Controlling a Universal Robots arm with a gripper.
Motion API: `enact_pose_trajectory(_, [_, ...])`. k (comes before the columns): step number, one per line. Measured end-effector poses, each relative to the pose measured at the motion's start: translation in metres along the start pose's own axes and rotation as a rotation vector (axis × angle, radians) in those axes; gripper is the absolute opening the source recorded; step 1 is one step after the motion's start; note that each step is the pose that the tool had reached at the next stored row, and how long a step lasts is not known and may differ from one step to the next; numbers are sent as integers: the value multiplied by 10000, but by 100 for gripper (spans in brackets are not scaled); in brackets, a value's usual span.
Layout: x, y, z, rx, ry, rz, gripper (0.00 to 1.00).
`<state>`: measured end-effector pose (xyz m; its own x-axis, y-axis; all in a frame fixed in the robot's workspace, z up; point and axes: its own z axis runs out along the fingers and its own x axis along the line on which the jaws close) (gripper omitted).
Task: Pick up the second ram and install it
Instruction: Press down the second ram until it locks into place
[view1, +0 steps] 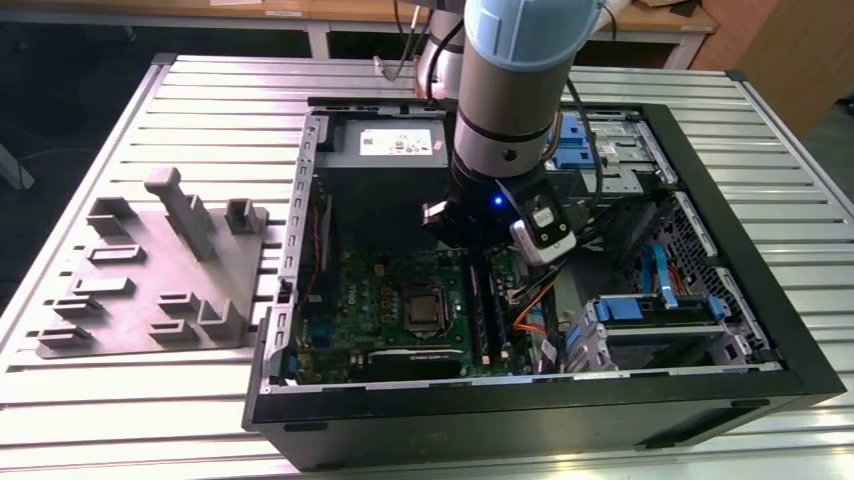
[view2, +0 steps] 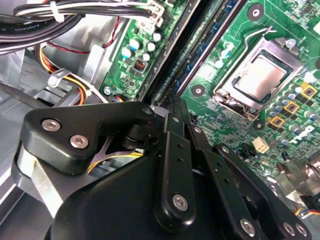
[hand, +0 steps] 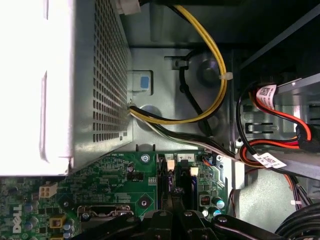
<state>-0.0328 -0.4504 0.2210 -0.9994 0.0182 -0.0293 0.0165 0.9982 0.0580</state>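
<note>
Exterior view: a grey slatted table (view1: 120, 400) holds an open black case (view1: 534, 430) lying on its side; inside it lies a green motherboard (view1: 367, 300); the arm (view1: 514, 80) reaches straight down into the case, its gripper (view1: 483, 250) low over the black memory slots (view1: 491, 320) beside the processor (view1: 424, 312); a grey fixture (view1: 147, 280) sits on the table at this view's left, well apart from the case.

Second wrist view: the black gripper (view2: 172, 100) has its fingers (view2: 176, 150) drawn close together, tips meeting over the slot line; a dark, narrow ram (view2: 207, 42) stands edge-on in a slot and runs away from the fingertips toward the board's far edge; whether the fingers pinch it, I cannot tell; the processor (view2: 262, 80) sits just beside the slots.

First wrist view: the fingertips (hand: 172, 200) hang right at the slots (hand: 175, 175); yellow cables (hand: 210, 75) loop behind; a perforated metal box (hand: 75, 75) stands beside the board.
</note>
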Motion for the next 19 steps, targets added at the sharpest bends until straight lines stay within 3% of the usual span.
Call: enact_pose_trajectory(19, [1, -2, 49, -34, -1, 1, 10])
